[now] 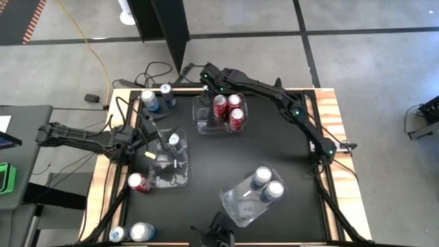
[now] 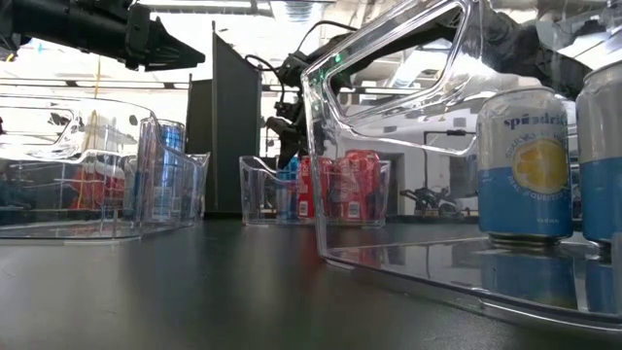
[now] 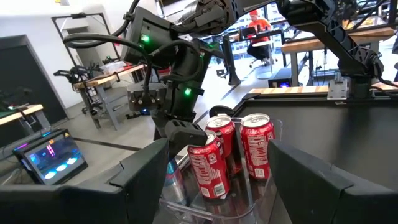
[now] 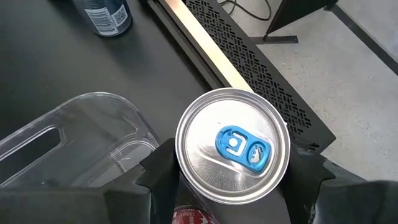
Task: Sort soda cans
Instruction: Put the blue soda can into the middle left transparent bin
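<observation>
Red can (image 4: 231,147) clamped in right hand (image 1: 214,92) over far bin (image 1: 203,123), left hand (image 1: 159,140) released.

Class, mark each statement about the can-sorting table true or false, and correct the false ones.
1. The far bin holds three red cans. True.
2. The right gripper has its jaws around a can with a blue tab. True.
3. The near bin holds red cans. False: it holds two light blue cans.
4. One red can stands on the table outside the bins, beside the left bin. True.
5. The left gripper holds a can. False: its jaws are open and empty, facing the red cans.
</observation>
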